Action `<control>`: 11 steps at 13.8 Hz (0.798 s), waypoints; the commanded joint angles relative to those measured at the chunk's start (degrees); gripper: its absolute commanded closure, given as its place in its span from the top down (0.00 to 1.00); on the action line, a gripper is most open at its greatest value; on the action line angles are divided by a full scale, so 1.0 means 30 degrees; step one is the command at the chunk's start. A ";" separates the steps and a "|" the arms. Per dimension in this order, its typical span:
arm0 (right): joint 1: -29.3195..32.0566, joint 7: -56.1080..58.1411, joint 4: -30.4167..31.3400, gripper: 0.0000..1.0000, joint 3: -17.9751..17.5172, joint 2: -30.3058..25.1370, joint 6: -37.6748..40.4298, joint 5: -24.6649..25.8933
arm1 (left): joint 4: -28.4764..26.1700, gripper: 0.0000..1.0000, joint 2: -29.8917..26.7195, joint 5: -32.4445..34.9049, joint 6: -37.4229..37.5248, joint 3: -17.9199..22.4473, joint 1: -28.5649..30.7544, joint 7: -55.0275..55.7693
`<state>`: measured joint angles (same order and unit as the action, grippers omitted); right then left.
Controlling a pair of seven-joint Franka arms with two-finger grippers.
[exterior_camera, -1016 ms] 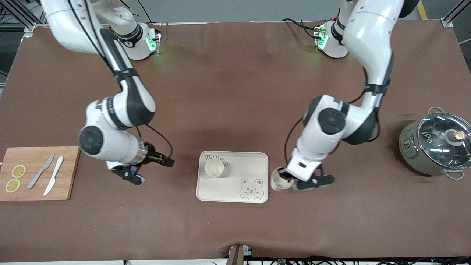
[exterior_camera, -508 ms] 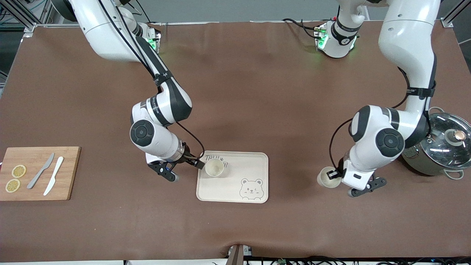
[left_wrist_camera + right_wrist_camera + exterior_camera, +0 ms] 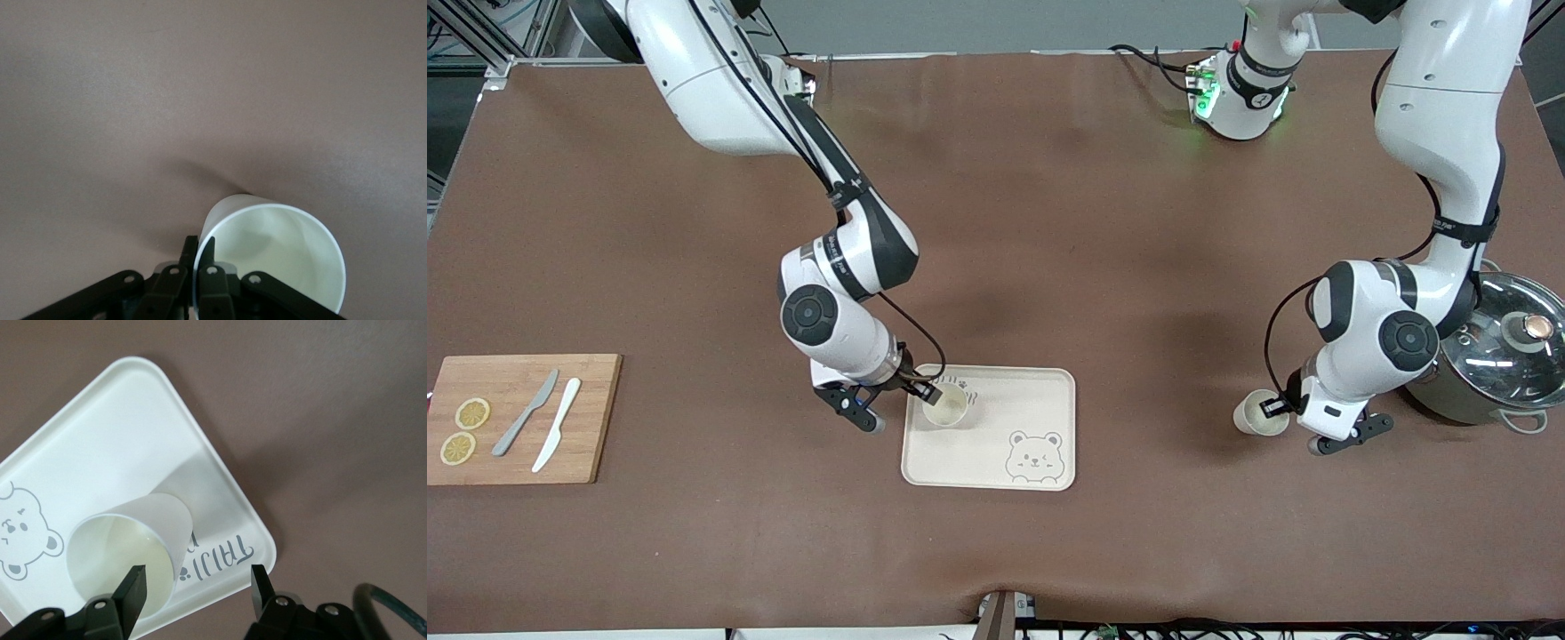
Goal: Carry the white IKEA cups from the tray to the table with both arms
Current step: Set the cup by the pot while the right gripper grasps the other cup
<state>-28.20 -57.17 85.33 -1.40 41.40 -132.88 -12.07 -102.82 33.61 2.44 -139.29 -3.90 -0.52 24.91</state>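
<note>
While the left gripper (image 3: pixel 1279 411) pinches one smooth cream-white tapered cup's (image 3: pixel 1254 416) rim over brown table (image 3: pixel 1049 222), right gripper (image 3: pixel 197 587) hangs spread around the other glossy cream-white tapered cup (image 3: pixel 945 405) at the cream bear-print tray's (image 3: pixel 1049 391) corner.

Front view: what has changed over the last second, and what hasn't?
The left gripper, shut on a cup, carried it away from the tray toward the pot at the left arm's end of the table. The right gripper came from near the cutting board to the cup on the tray; one finger is inside its rim, the jaws still open. Tray, that cup, pot and board stayed put.
</note>
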 commanded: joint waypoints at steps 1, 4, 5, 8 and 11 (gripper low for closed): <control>-0.0559 -0.0863 -0.0346 0.57 0.0172 0.0496 -0.0736 -0.0106 | -0.1061 0.41 -0.0802 0.0358 -0.0209 -0.0195 0.0349 -0.0481; -0.0649 -0.0835 -0.0346 0.07 0.0173 0.0643 -0.0825 -0.0077 | -0.0826 1.00 -0.1180 0.0329 -0.0064 -0.0195 0.0349 -0.0452; -0.0649 -0.0777 -0.0375 0.00 0.0173 0.0643 -0.0825 -0.0048 | -0.0652 1.00 -0.1502 0.0358 0.0024 -0.0195 0.0320 -0.0394; -0.0561 -0.0543 -0.0521 0.00 0.0202 0.0585 -0.0738 0.0098 | 0.0138 1.00 -0.2702 0.0358 0.1221 -0.0165 0.0319 -0.0365; -0.0297 -0.0484 -0.1020 0.00 0.0260 0.0147 -0.0097 0.0098 | 0.0434 1.00 -0.4195 0.0358 0.2248 -0.0107 0.0320 -0.0423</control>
<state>-29.52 -58.60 83.70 -0.68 42.67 -135.10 -12.03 -101.11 24.66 2.44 -135.30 -3.91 -0.08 24.07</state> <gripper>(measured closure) 0.978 0.022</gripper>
